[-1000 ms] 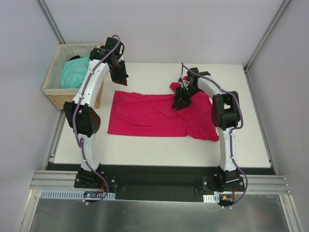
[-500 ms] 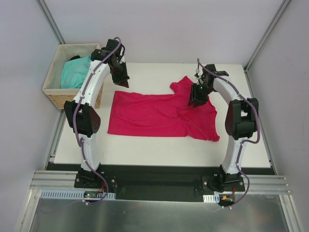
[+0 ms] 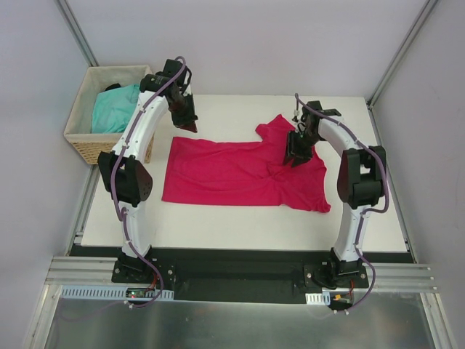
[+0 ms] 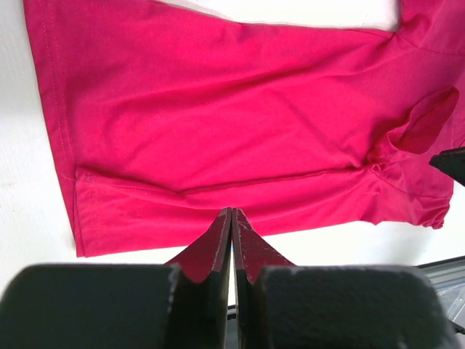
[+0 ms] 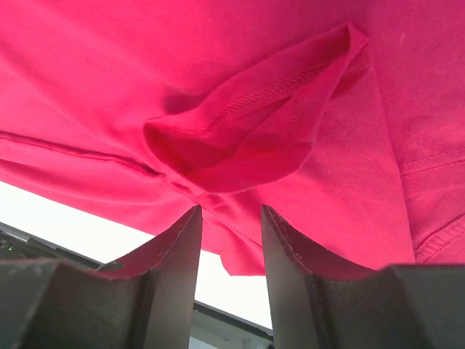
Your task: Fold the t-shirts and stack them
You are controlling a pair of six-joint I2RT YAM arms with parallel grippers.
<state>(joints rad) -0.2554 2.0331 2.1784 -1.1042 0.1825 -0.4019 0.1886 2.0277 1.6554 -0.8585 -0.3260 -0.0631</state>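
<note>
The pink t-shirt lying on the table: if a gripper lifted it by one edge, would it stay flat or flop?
Probably flop: the pink t-shirt already lies in soft creases, and one hemmed opening sags into a loose pocket. It looks thin, so likely light. Pushed across the table, it would probably bunch up rather than slide whole.

Wicker basket (image 3: 86,149) beside far-left corner of white table (image 3: 240,218); grey walls around.
</note>
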